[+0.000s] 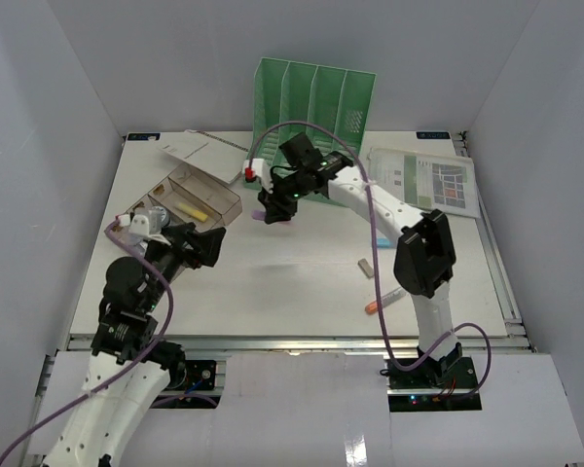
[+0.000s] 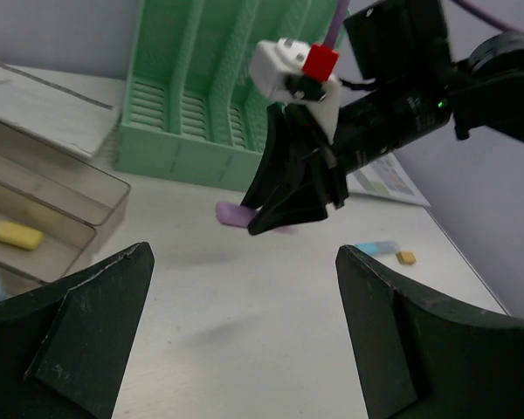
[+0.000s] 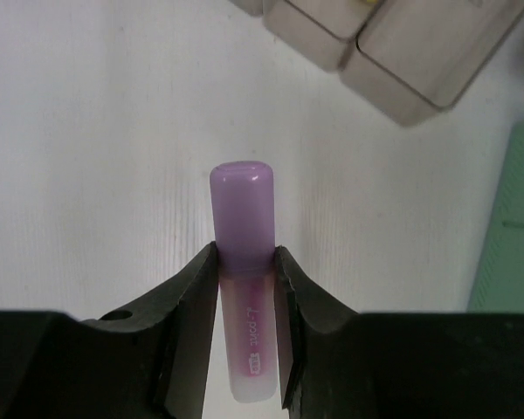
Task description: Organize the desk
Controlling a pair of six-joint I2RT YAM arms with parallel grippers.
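We saw the white counter (image 1: 292, 282) spread wide under both arms, with the green file rack (image 1: 311, 97) standing upright at its far edge. In front of the rack, toward its left end, the right end effector (image 3: 244, 253) was clenched on a purple marker (image 3: 242, 209). Its two dark fingers pressed the barrel from either side, and the rounded cap stuck out past the tips. The marker did not touch the counter below. The left end effector (image 2: 244, 255) was released, its fingers spread wide with nothing between them. It was well to the left of the rack and nearer the arm bases, over the near end of a clear compartment box (image 1: 190, 195). A yellow highlighter (image 1: 193, 208) lay in one compartment of that box. Just to the right of the rack a printed sheet (image 1: 430, 180) lay flat. Well in front of the rack's right end lay a small tan eraser (image 1: 366, 266), and nearer still an orange-tipped pen (image 1: 384, 300).
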